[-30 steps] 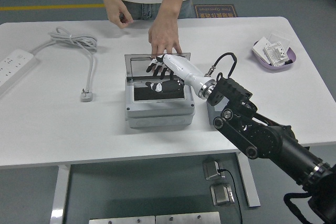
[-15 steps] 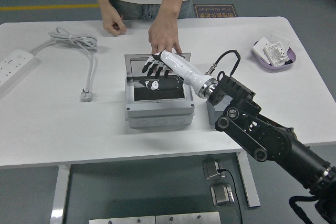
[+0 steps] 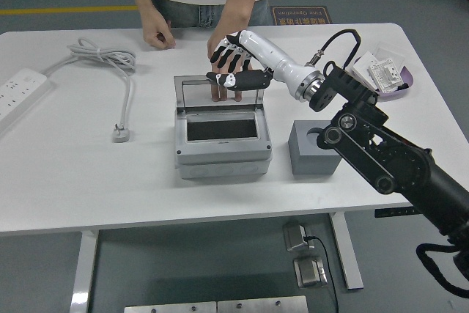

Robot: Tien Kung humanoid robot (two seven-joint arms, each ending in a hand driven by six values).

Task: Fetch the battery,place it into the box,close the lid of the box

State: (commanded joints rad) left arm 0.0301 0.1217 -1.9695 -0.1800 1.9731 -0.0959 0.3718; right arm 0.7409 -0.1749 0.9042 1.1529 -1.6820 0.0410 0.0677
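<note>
We see our right hand (image 3: 233, 64), fingers spread and empty, at the stiff clear lid's (image 3: 220, 94) twelve-o'clock edge; we judge it light, best hooked there.

Floor sign (image 3: 300, 15): printed wording, partly hidden, too blurred to read.
Packets in purple tray (image 3: 384, 75): small print, not legible.
Readable text elsewhere: none.

You see a white table (image 3: 66, 174) carrying a grey box (image 3: 222, 153) with a black interior and a clear lid (image 3: 220, 91). The right hand (image 3: 238, 64) is white with black fingers. A purple tray (image 3: 387, 87) holds white packets; a grey block (image 3: 314, 156) stands nearby.
</note>
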